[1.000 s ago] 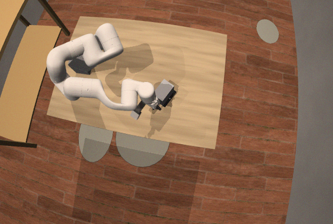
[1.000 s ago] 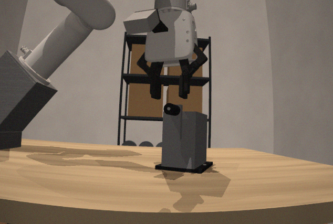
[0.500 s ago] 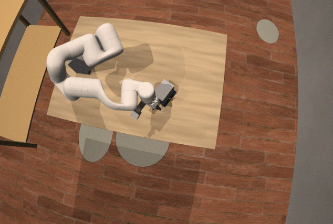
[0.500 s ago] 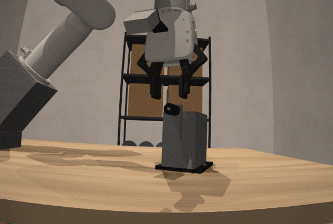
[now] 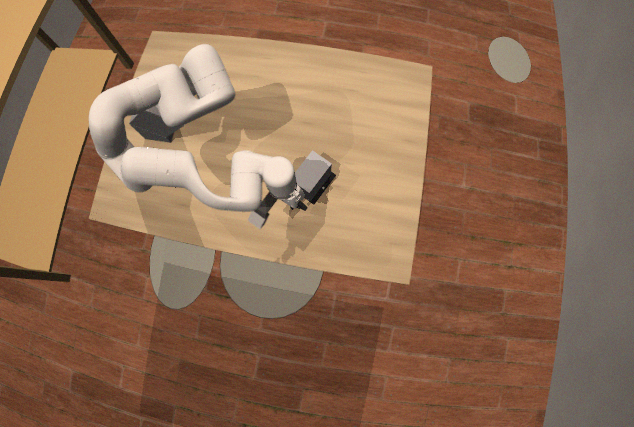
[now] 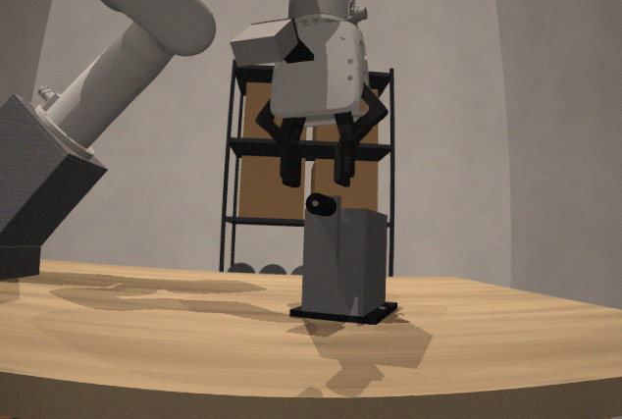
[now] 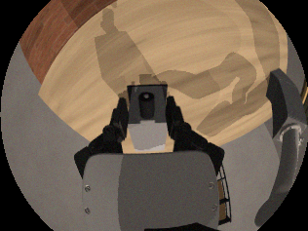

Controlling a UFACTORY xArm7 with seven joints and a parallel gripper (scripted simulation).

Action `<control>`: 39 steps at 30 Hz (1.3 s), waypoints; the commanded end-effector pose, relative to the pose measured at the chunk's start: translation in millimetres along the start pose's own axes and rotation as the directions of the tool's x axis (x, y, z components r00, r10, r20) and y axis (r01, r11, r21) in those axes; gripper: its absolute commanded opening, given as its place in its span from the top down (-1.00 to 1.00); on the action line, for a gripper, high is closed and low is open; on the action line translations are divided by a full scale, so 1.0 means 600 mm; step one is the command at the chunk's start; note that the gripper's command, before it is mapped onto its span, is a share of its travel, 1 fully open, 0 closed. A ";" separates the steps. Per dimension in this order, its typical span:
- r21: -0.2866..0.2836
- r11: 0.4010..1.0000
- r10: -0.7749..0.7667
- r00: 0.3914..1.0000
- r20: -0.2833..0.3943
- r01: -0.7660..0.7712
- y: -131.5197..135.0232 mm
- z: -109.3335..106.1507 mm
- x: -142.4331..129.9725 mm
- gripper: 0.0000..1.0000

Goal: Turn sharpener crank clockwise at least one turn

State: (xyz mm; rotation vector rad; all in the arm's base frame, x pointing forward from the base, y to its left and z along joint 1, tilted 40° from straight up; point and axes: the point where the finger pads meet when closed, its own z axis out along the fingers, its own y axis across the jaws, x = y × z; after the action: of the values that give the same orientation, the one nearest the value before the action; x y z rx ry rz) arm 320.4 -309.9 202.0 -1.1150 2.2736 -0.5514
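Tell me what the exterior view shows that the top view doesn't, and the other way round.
Only the exterior view shows the gap: the open claw hangs above the black knob, not touching it, with a shelf rack behind. Only the top view shows the whole bent arm, the table's full outline and the brick floor; there the wrist hides the knob. Both show the gray sharpener on its black base.
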 end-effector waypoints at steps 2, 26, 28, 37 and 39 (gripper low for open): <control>0.003 1.000 0.000 1.000 -0.001 0.000 -0.002 0.002 0.001 -0.09; 0.003 1.000 0.000 1.000 -0.001 0.000 -0.002 0.042 0.001 -0.09; 0.003 1.000 0.000 1.000 -0.001 0.000 -0.002 0.042 0.001 -0.09; 0.003 1.000 0.000 1.000 -0.001 0.000 -0.002 0.056 0.001 -0.09; 0.003 1.000 0.000 1.000 -0.001 0.000 -0.002 0.058 0.001 -0.09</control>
State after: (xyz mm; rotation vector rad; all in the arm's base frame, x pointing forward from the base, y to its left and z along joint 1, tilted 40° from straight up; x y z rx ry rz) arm 342.0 -314.1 175.5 -1.1150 2.2737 -0.5512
